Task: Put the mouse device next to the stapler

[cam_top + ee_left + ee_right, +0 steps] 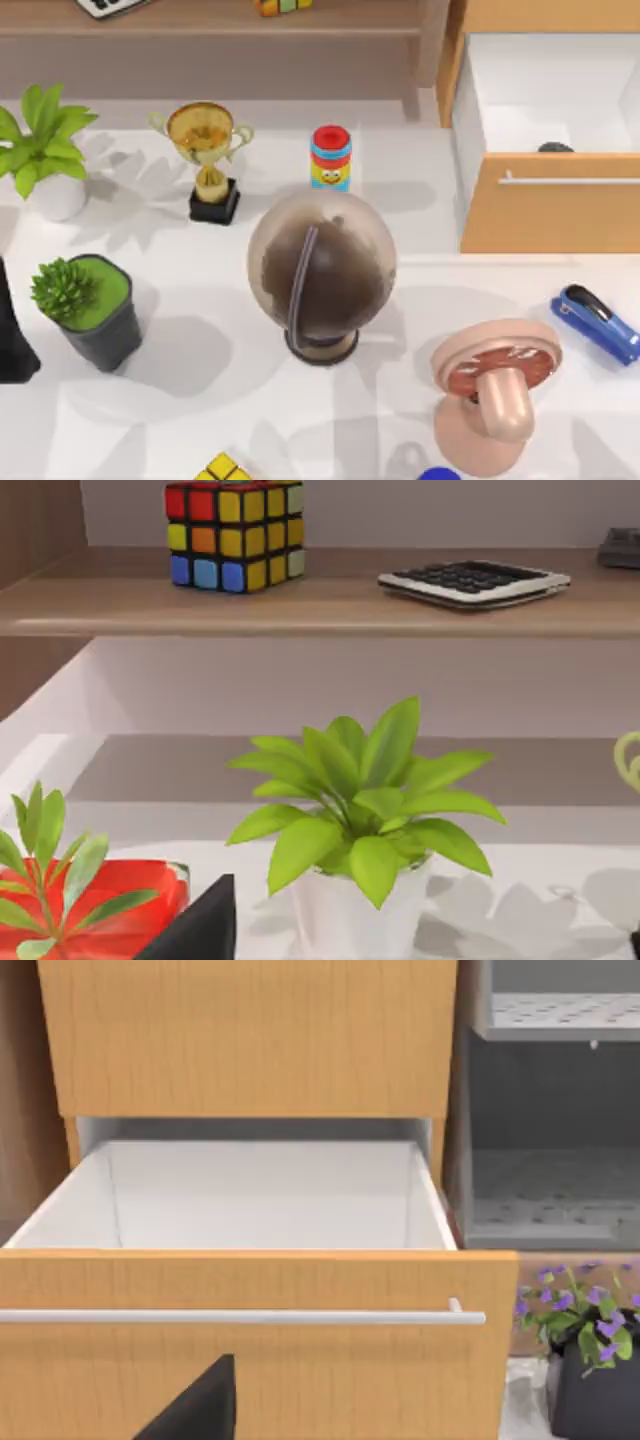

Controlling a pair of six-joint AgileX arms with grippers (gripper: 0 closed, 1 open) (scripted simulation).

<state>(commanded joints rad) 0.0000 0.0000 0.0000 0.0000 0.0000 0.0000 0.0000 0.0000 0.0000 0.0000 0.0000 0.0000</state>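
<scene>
The mouse device (555, 148) is a small dark dome inside the open wooden drawer (550, 210) at the back right, mostly hidden behind the drawer's front panel. The blue stapler (598, 322) with its black top strip lies on the table near the right edge, in front of the drawer. My left arm (12, 335) stands dark at the table's left edge, beside the potted plants. In the right wrist view a dark part of my right gripper (195, 1405) faces the drawer front (250, 1360) and its white interior; the mouse device is hidden there.
A large globe (320, 270) stands mid-table. A gold trophy (208, 150) and a red-blue toy (331, 157) are behind it. A desk fan (495, 385) rises left of the stapler. Potted plants (85, 305) (45, 140) line the left side.
</scene>
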